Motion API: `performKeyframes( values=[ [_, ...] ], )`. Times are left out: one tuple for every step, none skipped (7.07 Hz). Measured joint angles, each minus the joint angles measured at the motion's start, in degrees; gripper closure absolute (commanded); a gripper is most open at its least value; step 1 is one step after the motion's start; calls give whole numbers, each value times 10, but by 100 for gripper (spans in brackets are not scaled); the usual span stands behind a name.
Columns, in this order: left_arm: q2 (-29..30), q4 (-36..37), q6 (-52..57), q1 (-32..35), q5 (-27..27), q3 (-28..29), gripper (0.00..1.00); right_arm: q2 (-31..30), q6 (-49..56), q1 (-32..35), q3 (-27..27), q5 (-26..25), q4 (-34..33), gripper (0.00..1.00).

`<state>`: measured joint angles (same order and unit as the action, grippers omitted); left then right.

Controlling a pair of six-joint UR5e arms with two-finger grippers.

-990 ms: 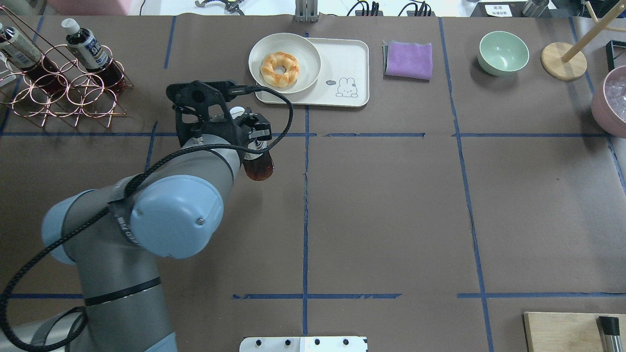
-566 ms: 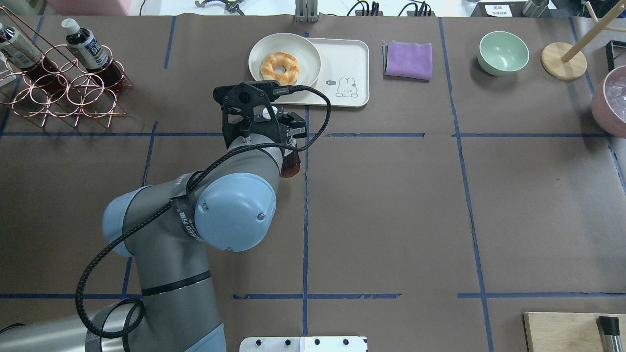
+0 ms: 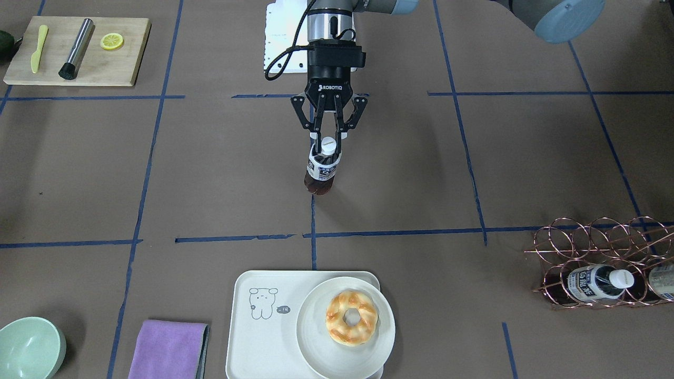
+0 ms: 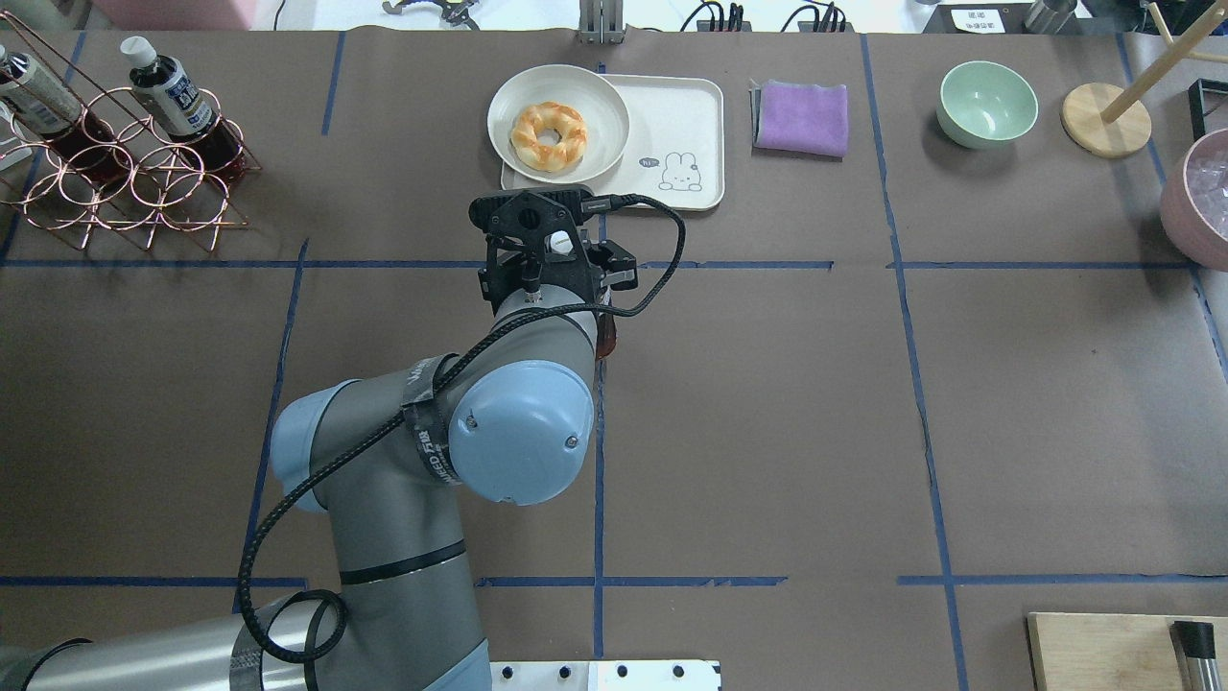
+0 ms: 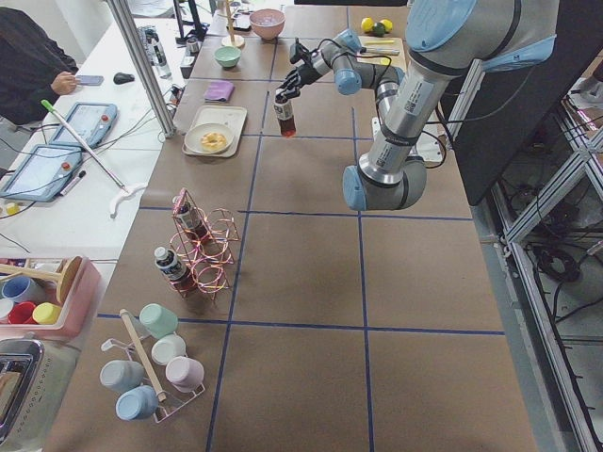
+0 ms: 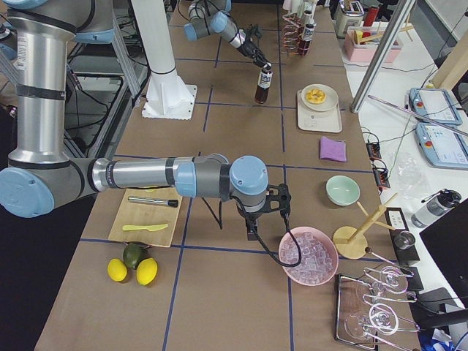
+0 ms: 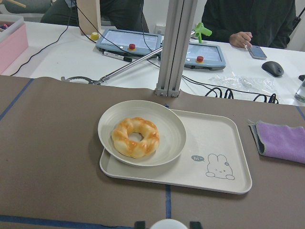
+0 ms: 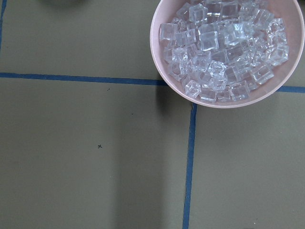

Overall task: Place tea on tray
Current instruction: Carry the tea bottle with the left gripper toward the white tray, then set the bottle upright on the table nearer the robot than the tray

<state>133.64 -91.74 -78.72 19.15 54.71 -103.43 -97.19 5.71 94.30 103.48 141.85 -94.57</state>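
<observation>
Left gripper (image 3: 328,146): closed narrow on the tea's neck, just under the white cap.
Tea (image 3: 321,171): upright, hanging below the jaws, not on the tray.
Tray (image 3: 253,337): ahead of the jaws, well apart; drawing half bare.
Plate (image 3: 313,337): on the tray's other half, doughnut (image 3: 352,318) on it.
Right gripper (image 6: 274,207): just beside the ice bowl (image 6: 311,280); jaws wide open.

tea btl (image 3: 322,168) upright in air, cream tray (image 3: 263,345) well apart
</observation>
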Motion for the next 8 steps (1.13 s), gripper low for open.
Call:
performKeyframes(
  values=[
    [2, -3, -1, -3, -2, 5, 92, 0, 0, 0, 0, 0, 0, 0],
    [2, -4, -2, -5, -3, 7, 61, 0, 0, 0, 0, 0, 0, 0],
    [2, -5, -2, -5, -3, 7, 22, 0, 0, 0, 0, 0, 0, 0],
    [2, -7, -2, -5, -3, 8, 9, 0, 0, 0, 0, 0, 0, 0],
    [1, -9, -2, -5, -3, 8, 3, 0, 0, 0, 0, 0, 0, 0],
    [0, -10, -2, -6, -3, 8, 1, 0, 0, 0, 0, 0, 0, 0],
    [-1, -11, -2, -6, -3, 8, 1, 0, 0, 0, 0, 0, 0, 0],
    [-1, -11, -2, -6, -3, 7, 0, 0, 0, 0, 0, 0, 0, 0]
  ],
)
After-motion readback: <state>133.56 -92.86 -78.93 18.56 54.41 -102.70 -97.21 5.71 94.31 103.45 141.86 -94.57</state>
